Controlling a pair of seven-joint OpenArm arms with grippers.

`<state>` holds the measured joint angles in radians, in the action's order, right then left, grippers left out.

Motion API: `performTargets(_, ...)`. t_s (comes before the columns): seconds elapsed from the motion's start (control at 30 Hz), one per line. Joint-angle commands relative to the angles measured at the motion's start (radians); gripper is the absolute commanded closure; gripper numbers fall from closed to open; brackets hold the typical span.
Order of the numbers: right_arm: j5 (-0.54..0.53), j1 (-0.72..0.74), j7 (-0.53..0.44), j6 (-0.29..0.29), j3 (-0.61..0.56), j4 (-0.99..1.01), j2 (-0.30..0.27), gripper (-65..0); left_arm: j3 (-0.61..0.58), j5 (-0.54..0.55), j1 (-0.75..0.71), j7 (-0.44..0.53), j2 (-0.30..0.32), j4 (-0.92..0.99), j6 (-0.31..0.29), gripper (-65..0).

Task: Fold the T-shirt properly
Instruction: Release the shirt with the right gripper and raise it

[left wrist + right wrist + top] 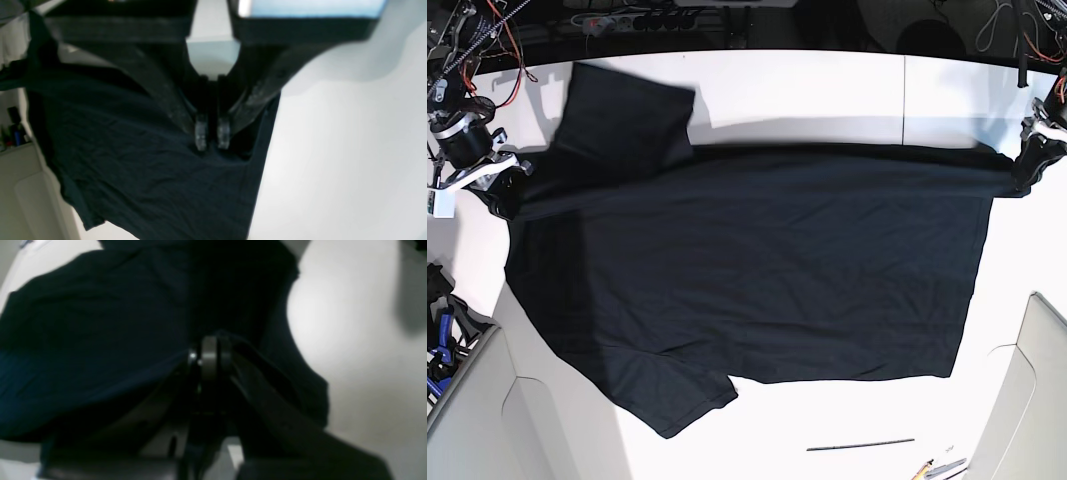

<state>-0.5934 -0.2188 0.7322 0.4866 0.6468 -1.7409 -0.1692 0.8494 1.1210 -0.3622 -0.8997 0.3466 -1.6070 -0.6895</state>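
The black T-shirt (pixel 757 260) lies spread wide over the white table (pixel 827 90), one sleeve at the back left (pixel 622 110) and one at the front left (pixel 672 400). My right gripper (pixel 505 178) is at the shirt's left end, shut on its edge. In the right wrist view the fingertips (pixel 209 356) pinch dark fabric (pixel 83 323). My left gripper (pixel 1025 168) is at the shirt's far right corner, shut on it. In the left wrist view the gripper (pixel 212 135) is closed on the shirt (pixel 133 160), which hangs away to the left.
A thin black rod (pixel 862 444) and pens (pixel 937 467) lie near the table's front edge. Grey panels stand at the front right (pixel 1039 380) and front left (pixel 467 410). Blue-handled tools (pixel 437 340) sit at the left. Cables run along the back.
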Motion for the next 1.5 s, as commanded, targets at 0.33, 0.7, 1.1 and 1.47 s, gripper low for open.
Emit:
performTargets(0.33, 0.010, 0.064, -0.057, -0.012, 0.005, 0.121, -0.014, 0.0, -0.014, -0.057, 0.037, 0.074, 0.019, -0.013, -0.009, 0.0)
performTargets(0.7, 0.011, 0.067, -0.113, -0.011, 0.005, 0.197, -0.014, 0.0, -0.176, -0.286, 0.050, 0.227, 0.019, -0.013, -0.002, 0.0)
performTargets(1.1, 0.046, 0.119, -0.134, -0.011, 0.005, 0.197, -0.014, 0.0, -0.195, -0.338, 0.050, 0.257, 0.019, -0.013, 0.028, 0.0)
performTargets(1.47, 0.047, 0.124, -0.133, -0.011, 0.005, 0.196, -0.031, -25.3, -0.195, -0.338, 0.052, 0.281, 0.019, -0.013, 0.028, -23.1)
